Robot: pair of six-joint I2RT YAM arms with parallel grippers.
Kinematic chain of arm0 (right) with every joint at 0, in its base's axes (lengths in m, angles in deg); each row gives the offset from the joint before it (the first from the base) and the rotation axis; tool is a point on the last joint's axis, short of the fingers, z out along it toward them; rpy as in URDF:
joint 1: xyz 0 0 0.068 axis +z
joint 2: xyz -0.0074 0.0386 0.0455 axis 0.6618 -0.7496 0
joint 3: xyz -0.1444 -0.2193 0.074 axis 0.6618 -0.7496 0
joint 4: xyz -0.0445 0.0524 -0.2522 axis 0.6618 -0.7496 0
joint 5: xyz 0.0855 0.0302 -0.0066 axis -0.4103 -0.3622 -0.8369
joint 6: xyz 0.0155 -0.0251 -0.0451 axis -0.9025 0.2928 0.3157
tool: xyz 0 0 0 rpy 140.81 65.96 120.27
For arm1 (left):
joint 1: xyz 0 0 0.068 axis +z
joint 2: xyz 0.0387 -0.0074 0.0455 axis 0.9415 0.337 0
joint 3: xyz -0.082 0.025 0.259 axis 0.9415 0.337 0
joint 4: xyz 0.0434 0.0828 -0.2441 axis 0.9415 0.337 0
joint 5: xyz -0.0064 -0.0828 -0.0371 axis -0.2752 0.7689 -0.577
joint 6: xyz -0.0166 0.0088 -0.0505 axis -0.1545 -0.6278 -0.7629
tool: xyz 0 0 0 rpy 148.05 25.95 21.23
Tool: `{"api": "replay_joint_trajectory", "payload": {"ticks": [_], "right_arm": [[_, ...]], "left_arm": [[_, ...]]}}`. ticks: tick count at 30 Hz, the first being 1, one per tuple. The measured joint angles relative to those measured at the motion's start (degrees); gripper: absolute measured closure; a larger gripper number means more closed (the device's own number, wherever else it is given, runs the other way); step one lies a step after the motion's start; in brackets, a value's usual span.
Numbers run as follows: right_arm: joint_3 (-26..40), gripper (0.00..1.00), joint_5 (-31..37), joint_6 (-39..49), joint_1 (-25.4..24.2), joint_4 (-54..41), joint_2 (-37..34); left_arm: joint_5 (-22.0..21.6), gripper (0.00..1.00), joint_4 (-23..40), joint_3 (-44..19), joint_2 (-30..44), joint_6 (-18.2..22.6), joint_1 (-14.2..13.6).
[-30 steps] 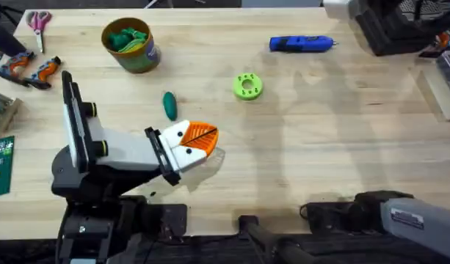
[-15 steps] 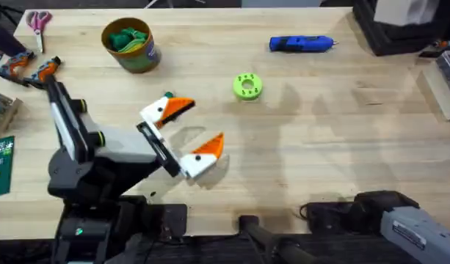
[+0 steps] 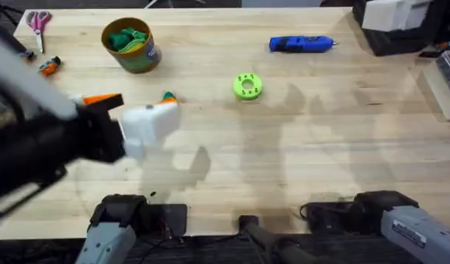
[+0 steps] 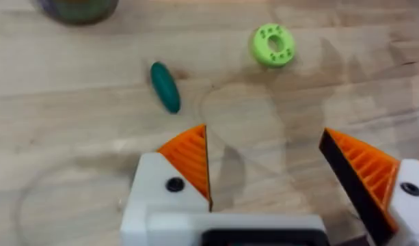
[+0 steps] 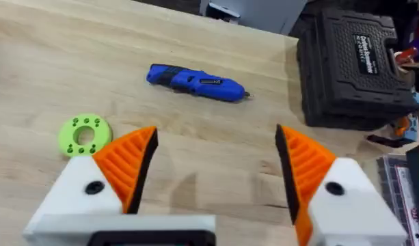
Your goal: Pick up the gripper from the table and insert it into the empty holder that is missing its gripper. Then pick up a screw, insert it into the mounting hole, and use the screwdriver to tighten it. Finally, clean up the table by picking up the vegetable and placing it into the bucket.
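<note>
Lime-green disc (image 3: 247, 86) mid-table; scissors (image 3: 39, 22), pliers (image 3: 50, 66) far left; black case (image 5: 353, 65).

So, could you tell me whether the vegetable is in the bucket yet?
Not yet. The vegetable lies flat on the table, beyond the open left gripper and apart from the bucket.

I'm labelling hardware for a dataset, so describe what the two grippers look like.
Both match. The left gripper has white block finger mounts, each with a dark screw head, tipped by orange wedge pads with ribbed inner faces. The right gripper has the same white mounts and orange ribbed pads. The left arm is black.
</note>
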Motion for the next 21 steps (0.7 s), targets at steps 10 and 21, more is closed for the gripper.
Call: {"api": "replay_joint_trajectory", "payload": {"ticks": [10,21], "right_arm": [[0.0,0.012,0.0,0.0,0.0,-0.08,-0.45],[0.0,0.012,0.02,0.0,0.0,-0.11,-3.26]], "left_arm": [[-2.3,0.015,8.16,-13.82,29.26,-1.48,0.0],[-4.95,0.014,4.42,-13.82,52.74,-7.45,-0.97]]}}
